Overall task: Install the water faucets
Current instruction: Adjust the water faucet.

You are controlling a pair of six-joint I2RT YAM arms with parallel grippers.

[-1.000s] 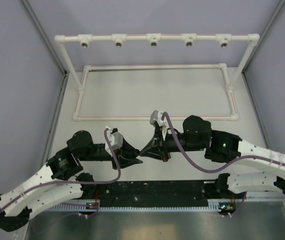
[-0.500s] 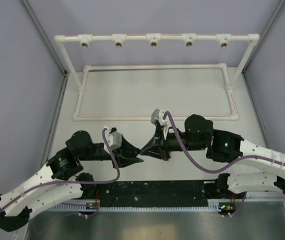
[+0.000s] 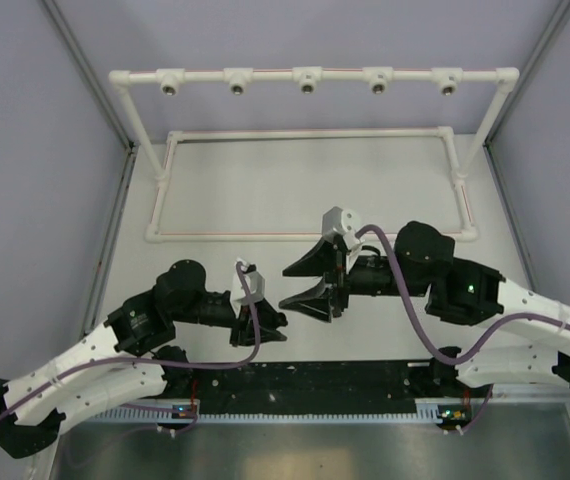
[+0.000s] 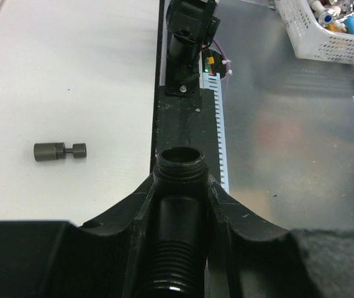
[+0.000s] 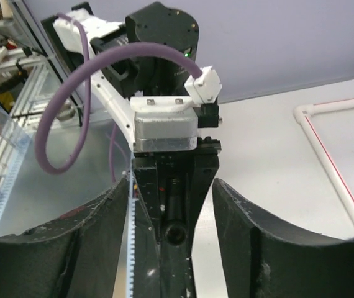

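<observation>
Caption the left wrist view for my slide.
Left gripper holds threaded faucet piece; second small piece lies on the table.

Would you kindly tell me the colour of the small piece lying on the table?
Dark grey piece, best in left wrist view.

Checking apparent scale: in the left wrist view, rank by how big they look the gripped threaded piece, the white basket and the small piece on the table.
1. threaded piece, though its nearness to the camera inflates it.
2. white basket, partly cut off by the frame.
3. small piece, clearly the smallest.
</observation>
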